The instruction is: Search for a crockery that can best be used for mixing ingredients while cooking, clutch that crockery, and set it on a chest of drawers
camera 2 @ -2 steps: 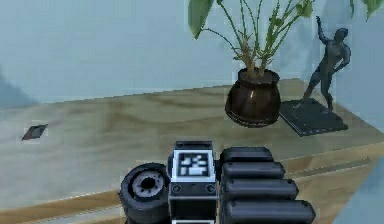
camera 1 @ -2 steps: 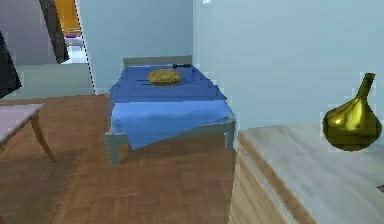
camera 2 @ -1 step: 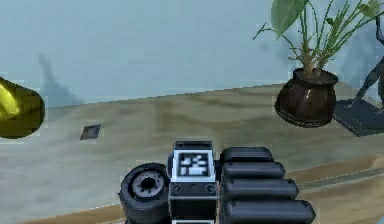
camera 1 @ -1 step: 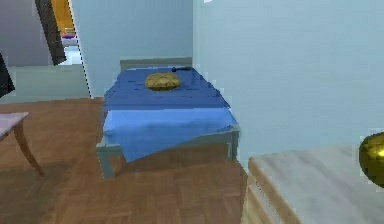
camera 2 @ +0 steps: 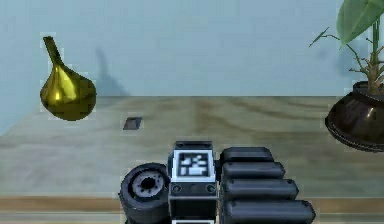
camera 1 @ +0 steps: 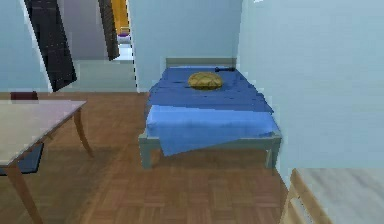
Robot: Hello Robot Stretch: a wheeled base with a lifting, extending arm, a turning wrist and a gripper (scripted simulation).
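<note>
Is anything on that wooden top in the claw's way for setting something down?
Nothing visible blocks the middle: the wooden top is bare just beyond the claw. A golden vase stands at the arm side view's left, a potted plant at its right, a small dark flat thing farther out.

Glossy metallic vase (camera 2: 66, 88), matt wooden top (camera 2: 250, 140)

wide bare stretch along the wooden top (camera 2: 250, 135)
a gold vase (camera 2: 66, 92) blocks the top's left end, a potted plant (camera 2: 358, 118) its right end; a small dark thing (camera 2: 132, 123) lies near the vase.
</note>
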